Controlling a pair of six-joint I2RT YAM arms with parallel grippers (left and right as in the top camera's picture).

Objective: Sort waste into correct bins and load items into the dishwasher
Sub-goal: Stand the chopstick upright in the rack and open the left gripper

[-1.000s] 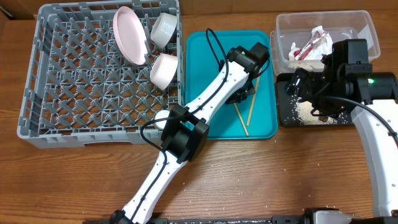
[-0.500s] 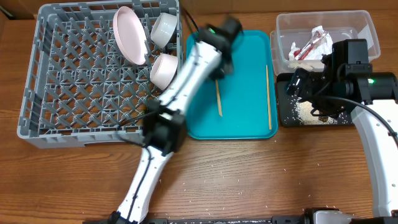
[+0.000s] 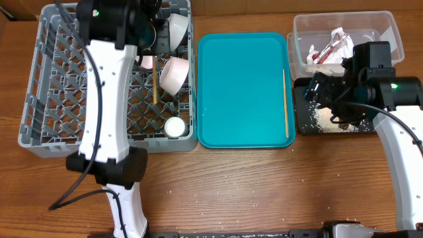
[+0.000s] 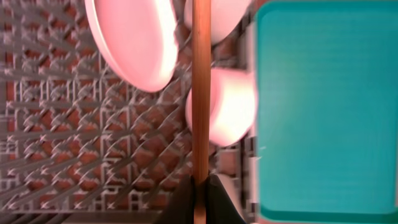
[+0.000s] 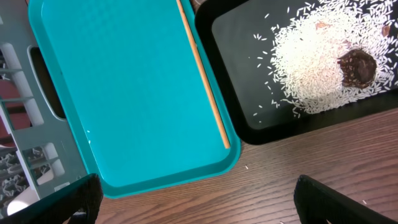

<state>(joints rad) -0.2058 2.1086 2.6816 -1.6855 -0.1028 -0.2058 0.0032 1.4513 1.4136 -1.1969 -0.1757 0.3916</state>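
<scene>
My left gripper (image 4: 200,194) is shut on a wooden chopstick (image 4: 200,93) and holds it over the grey dish rack (image 3: 39,86); from overhead the gripper (image 3: 151,41) is at the rack's far right and the chopstick (image 3: 155,79) points toward me. The pink plate (image 4: 134,43), two bowls (image 3: 175,30) (image 3: 173,74) and the cup (image 3: 175,126) are in the rack. The second chopstick (image 3: 285,102) lies on the teal tray (image 3: 244,89). My right gripper (image 5: 199,205) is open and empty above the black tray (image 3: 304,122), which holds rice (image 5: 323,62) and the brown lump (image 5: 356,67).
The clear tub (image 3: 383,26) at the back right holds the white-and-red wrapper (image 3: 330,47). The teal tray sits between the rack and the black tray. Stray rice grains lie on the wooden table near the front.
My left arm swung from the teal tray to over the dish rack, carrying one chopstick. The other chopstick ended up at the tray's right edge. The right arm has not moved.
</scene>
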